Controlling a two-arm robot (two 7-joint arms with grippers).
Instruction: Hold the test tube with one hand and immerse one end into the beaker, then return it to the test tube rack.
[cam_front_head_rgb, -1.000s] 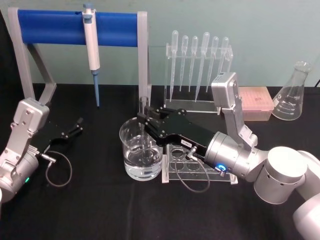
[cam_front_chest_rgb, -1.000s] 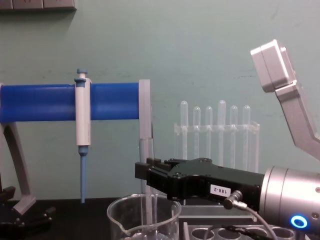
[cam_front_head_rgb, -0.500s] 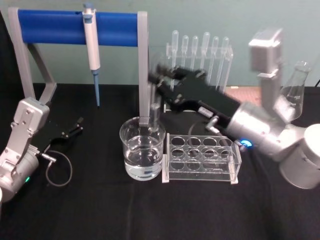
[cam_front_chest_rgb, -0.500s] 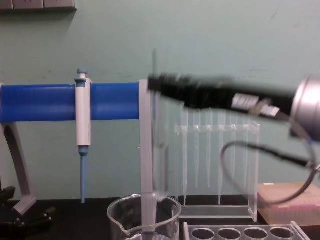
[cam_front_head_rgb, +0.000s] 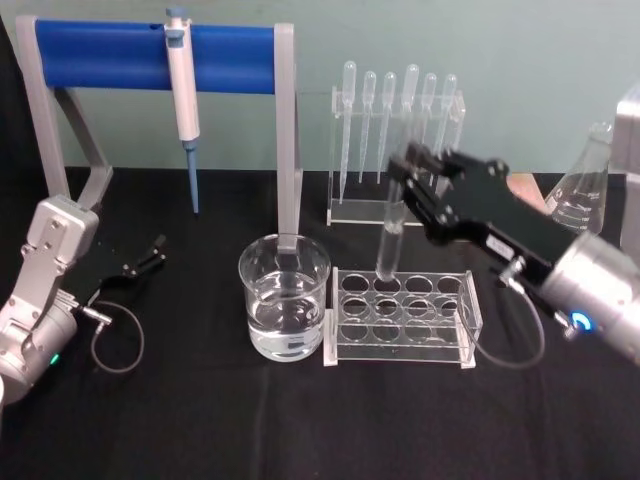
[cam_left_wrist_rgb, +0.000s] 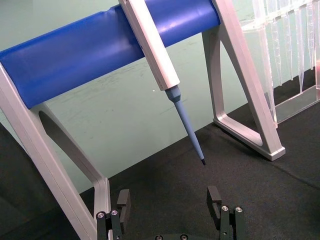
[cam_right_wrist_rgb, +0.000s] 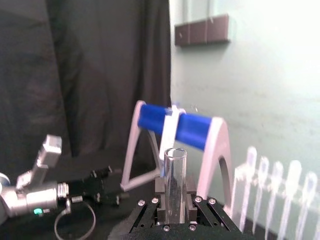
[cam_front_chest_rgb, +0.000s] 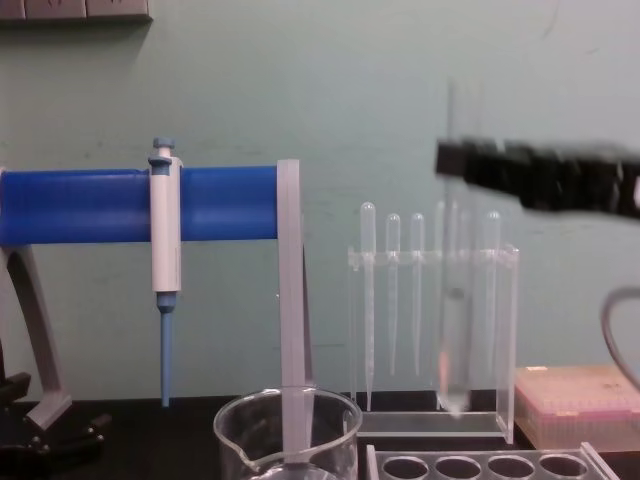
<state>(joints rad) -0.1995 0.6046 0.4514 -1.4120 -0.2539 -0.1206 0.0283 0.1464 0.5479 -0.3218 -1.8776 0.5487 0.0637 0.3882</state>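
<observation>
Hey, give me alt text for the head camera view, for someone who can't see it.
The right gripper holds a test tube upright above a clear tube rack, beside a glass beaker of clear liquid on a black table. The left gripper rests open at the table's left.

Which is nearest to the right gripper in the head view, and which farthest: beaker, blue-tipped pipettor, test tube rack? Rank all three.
From the right gripper, shut on the test tube:
1. Test tube rack, just below it.
2. Beaker, left of the rack.
3. Pipettor, on the far-left blue stand.
</observation>
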